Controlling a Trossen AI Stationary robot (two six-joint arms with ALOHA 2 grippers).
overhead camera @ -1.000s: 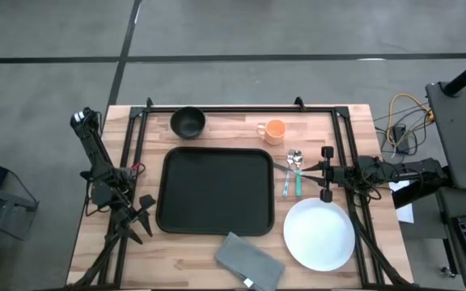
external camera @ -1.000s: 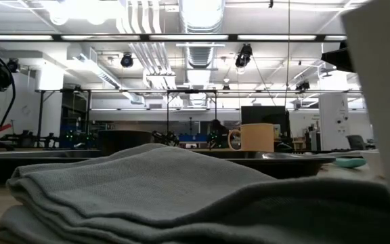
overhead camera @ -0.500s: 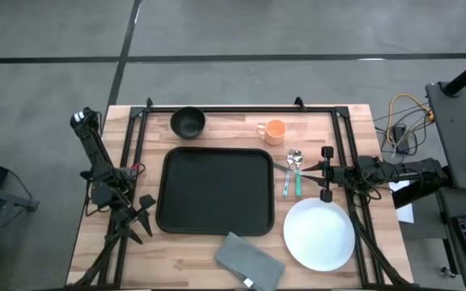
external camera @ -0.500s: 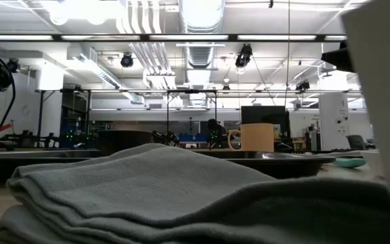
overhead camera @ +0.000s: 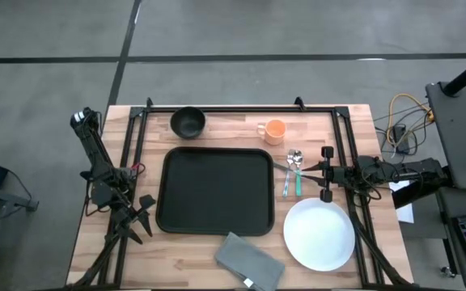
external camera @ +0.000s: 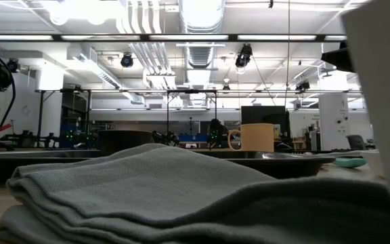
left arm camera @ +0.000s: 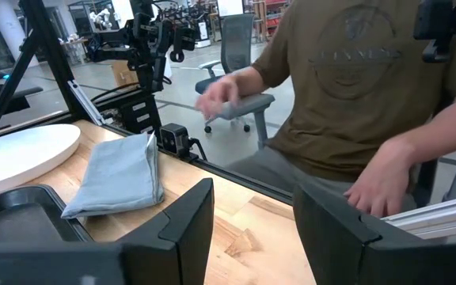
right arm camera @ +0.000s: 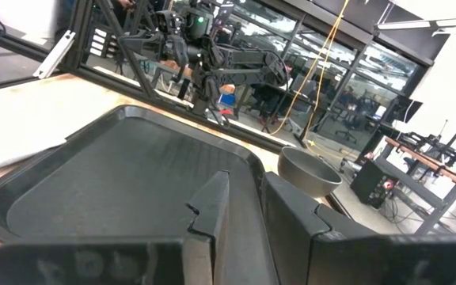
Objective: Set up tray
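High view, contents by size:

- Surface [overhead camera: 217, 263]: wooden, centre of frame, carrying everything below.
- Tray [overhead camera: 215, 191]: black, rimmed, centre of frame, nothing on it.
- Plate [overhead camera: 319, 234]: white, lower right, just off the tray's right corner.
- Napkin [overhead camera: 249, 260]: grey, folded, bottom centre, below the tray's lower edge.
- Bowl [overhead camera: 188, 122]: dark, above the tray's upper left corner.
- Cup [overhead camera: 273, 130]: orange, above the tray's upper right corner.
- Cutlery [overhead camera: 293, 172]: a spoon and a teal-handled piece, between tray and right arm.
- Left end effector [overhead camera: 139, 215]: left of the tray, fingers partly open, holding nothing.
- Right end effector [overhead camera: 310, 169]: beside the cutlery, fingers nearly together with a narrow gap, nothing visibly held.
- Person [left arm camera: 355, 95]: seated beyond the surface edge, left wrist view only.

Step in hand, as judged: first pick not yet made. To do it well, likely take the plate first, gripping the rim, and set it centrally in the tray so smaller pieces fit around it.
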